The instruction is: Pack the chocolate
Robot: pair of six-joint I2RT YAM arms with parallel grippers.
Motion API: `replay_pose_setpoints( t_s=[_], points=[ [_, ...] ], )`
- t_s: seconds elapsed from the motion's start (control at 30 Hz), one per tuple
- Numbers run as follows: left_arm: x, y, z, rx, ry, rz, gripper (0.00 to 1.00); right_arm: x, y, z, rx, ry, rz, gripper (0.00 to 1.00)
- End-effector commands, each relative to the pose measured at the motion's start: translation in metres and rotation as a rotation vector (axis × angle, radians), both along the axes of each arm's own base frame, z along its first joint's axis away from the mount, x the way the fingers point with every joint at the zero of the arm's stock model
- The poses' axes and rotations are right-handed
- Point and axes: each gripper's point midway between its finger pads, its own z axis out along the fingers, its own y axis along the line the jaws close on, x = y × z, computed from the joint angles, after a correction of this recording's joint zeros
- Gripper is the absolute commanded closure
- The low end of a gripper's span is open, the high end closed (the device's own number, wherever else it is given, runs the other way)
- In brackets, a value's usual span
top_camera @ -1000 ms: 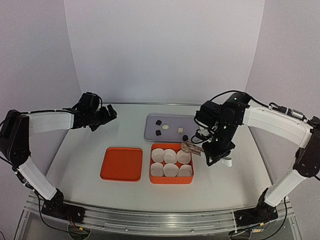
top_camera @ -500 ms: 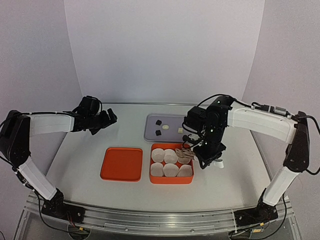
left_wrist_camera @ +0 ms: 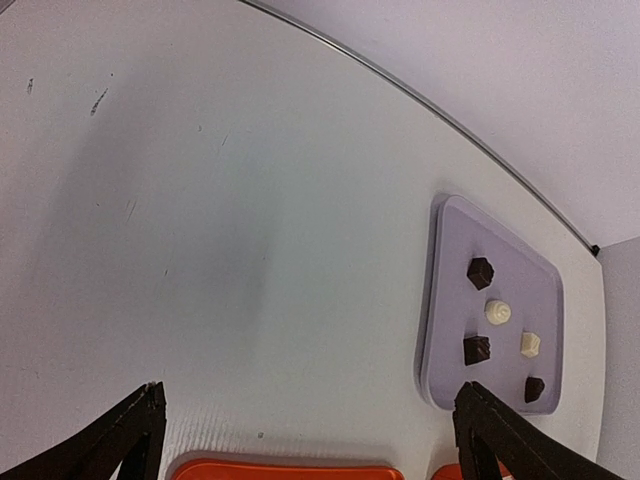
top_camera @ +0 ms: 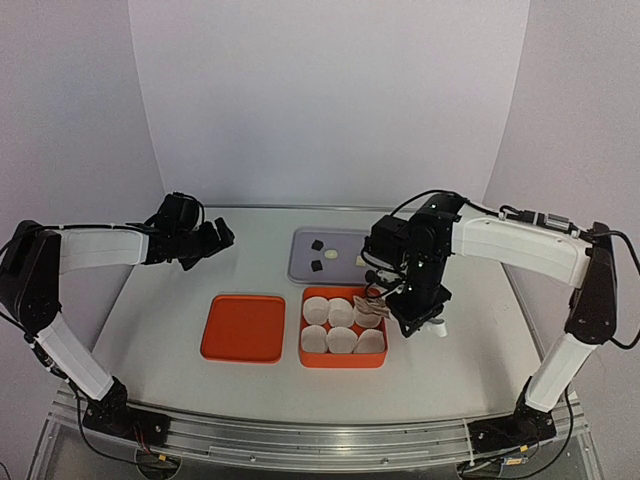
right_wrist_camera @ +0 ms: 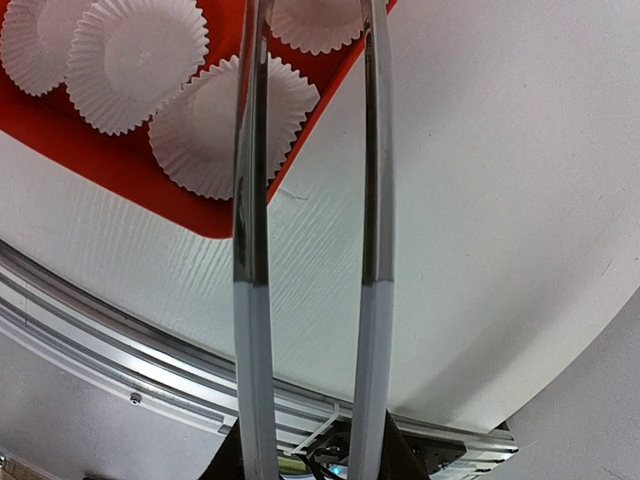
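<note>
- Right gripper [top_camera: 418, 310]: clamped on the handle end of the metal tongs [top_camera: 372, 299], above the table just right of the orange box [top_camera: 342, 363].
- Metal tongs: the long axis runs leftward from the gripper, over the box's far row of paper cups [top_camera: 341, 338]. The wrist view shows two parallel blades with a gap between them. The tips are out of frame, so it cannot be told whether they carry a piece.
- Chocolate [left_wrist_camera: 478, 350]: five pieces show on the lavender tray [left_wrist_camera: 443, 300], three dark and two cream. A sixth is not seen in any view.
- Lavender tray: sits toward the far edge of the table [top_camera: 165, 320], just beyond the box's far wall, so it lies beyond the tong tips and slightly to their left.
- Left gripper [top_camera: 216, 236]: jaws spread wide with nothing between them, near the table's far left, well apart from the tray.
- Orange lid [top_camera: 243, 328]: lies flat just left of the box.
- Judgement: the right arm is the nearer one, and the next pick likely needs only a short reach toward the far edge.
</note>
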Motion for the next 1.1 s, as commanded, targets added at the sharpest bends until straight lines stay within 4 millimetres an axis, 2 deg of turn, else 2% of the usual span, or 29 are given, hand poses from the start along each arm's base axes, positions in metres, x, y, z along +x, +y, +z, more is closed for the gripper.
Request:
replay_pose_setpoints(
  t_s=[0.0,0.7,1.07],
  points=[
    [0.003,0.002,0.02,-0.02,-0.055,0.003,0.0,-0.002,0.0,0.002,-0.033,0.007,0.001,1.0],
    [-0.007,0.009,0.026,-0.024,-0.07,0.026,0.0,-0.001,-0.007,-0.003,-0.092,0.003,-0.01,0.99],
    [-0.009,0.012,0.029,-0.024,-0.079,0.037,0.0,0.0,-0.007,-0.005,-0.101,0.004,-0.017,0.83]
  ],
)
